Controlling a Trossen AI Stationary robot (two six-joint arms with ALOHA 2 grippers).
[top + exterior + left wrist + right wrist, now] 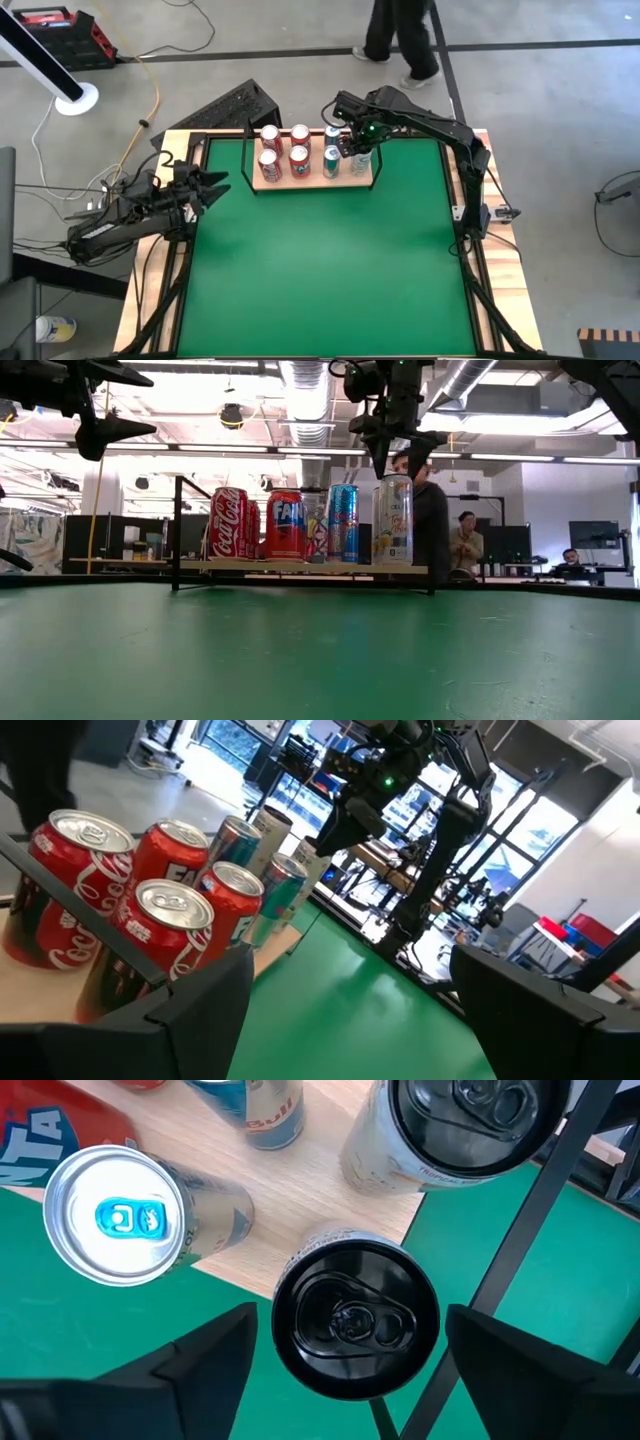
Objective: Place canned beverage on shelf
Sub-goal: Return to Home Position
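The shelf (312, 184), a pale-wood board with a black wire frame, stands at the table's far middle. On it stand several cans: red ones (269, 164) at the left, slim blue ones (332, 161), and white black-topped ones at the right. The nearer white can (355, 1325) stands upright on the shelf's near right corner (392, 520). My right gripper (350, 1345) hangs open right above it, pointing down, a finger on either side of the can's top with a thin gap at each. My left gripper (215, 185) waits open at the table's left edge.
The frame's black wire post (520, 1230) stands right beside the near white can, and a second black-topped can (470, 1120) stands behind it. The green mat (330, 270) spreads toward the near edge. A person (400, 40) stands beyond the far edge.
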